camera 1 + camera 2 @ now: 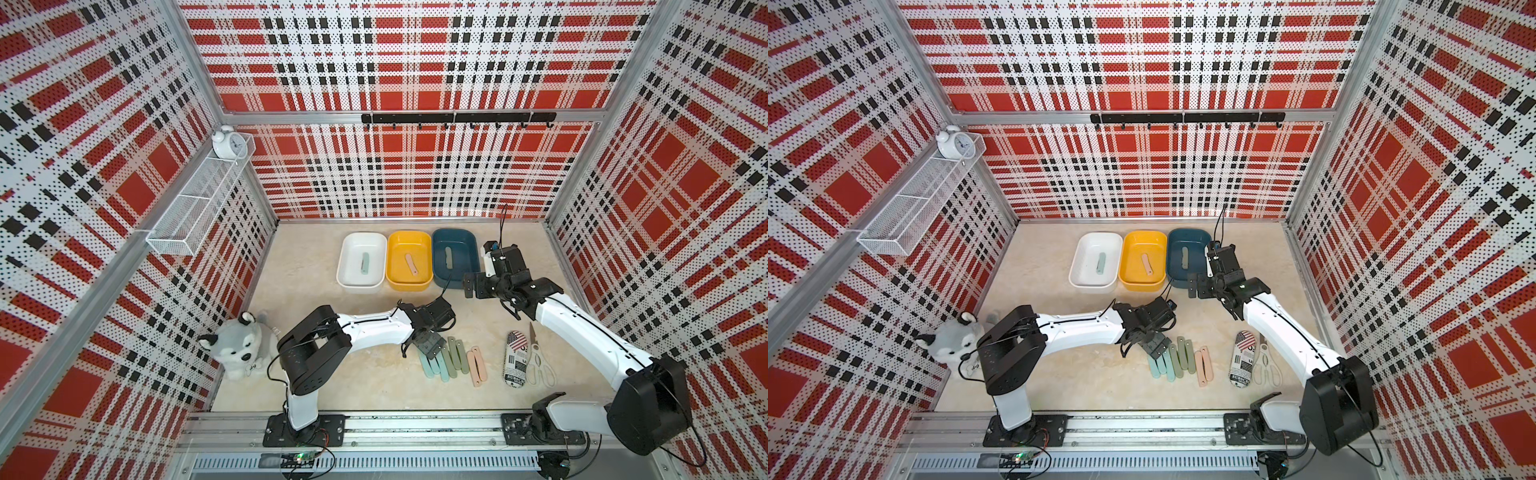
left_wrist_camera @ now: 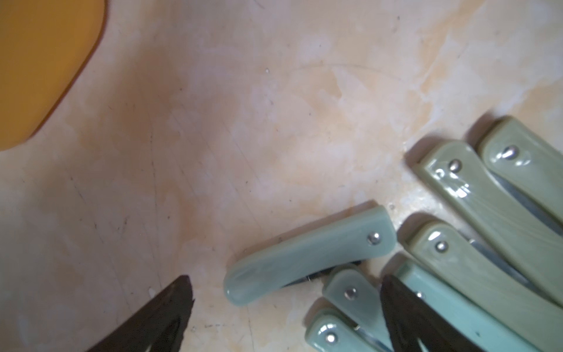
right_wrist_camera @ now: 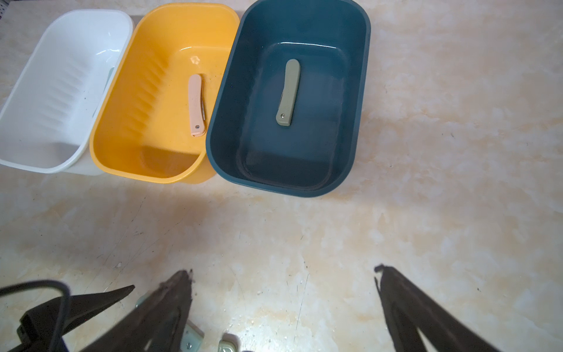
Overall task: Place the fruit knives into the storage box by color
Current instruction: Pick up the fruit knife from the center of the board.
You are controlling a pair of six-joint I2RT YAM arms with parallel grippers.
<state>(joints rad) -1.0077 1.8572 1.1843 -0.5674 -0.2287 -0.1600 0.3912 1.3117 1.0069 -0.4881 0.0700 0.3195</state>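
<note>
Marble-look tabletop [image 1: 374,395]: left gripper [image 2: 286,280] spread wide, mint knife [image 2: 307,253] lying between its jaws; right gripper [image 3: 281,269] spread, empty, blue box [image 3: 289,170] ahead.

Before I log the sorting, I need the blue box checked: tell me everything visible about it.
The blue box is a dark teal, glossy plastic-looking tub, oblong with rounded corners, open-topped and upright. It stands on the marbled table, its rim against the yellow box beside it. One sage green knife lies flat on its floor.
</note>
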